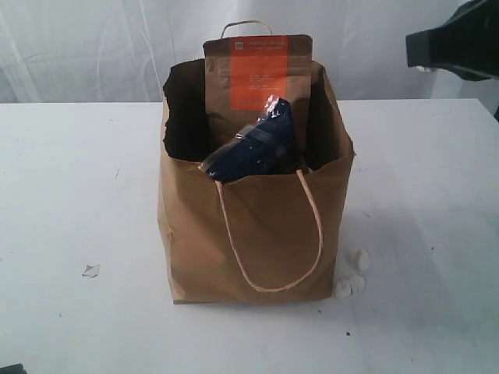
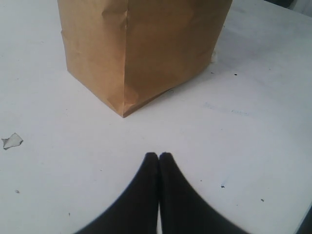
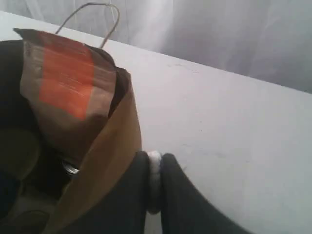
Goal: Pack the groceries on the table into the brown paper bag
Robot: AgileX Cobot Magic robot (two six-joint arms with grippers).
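Packing isn't done yet — the next move is to release the small white item in the right gripper into the brown paper bag (image 1: 257, 234). Inside it the brown pouch with orange label (image 1: 257, 78) stands upright at the back, the long dark-blue noodle packet (image 1: 253, 152) leaning over the front rim. The left gripper (image 2: 159, 157) sits closed and empty before the bag's corner, the right gripper (image 3: 154, 158) closed beside its rim.

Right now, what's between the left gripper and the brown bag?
Just bare white table between the left gripper and the brown paper bag, in the left wrist view.
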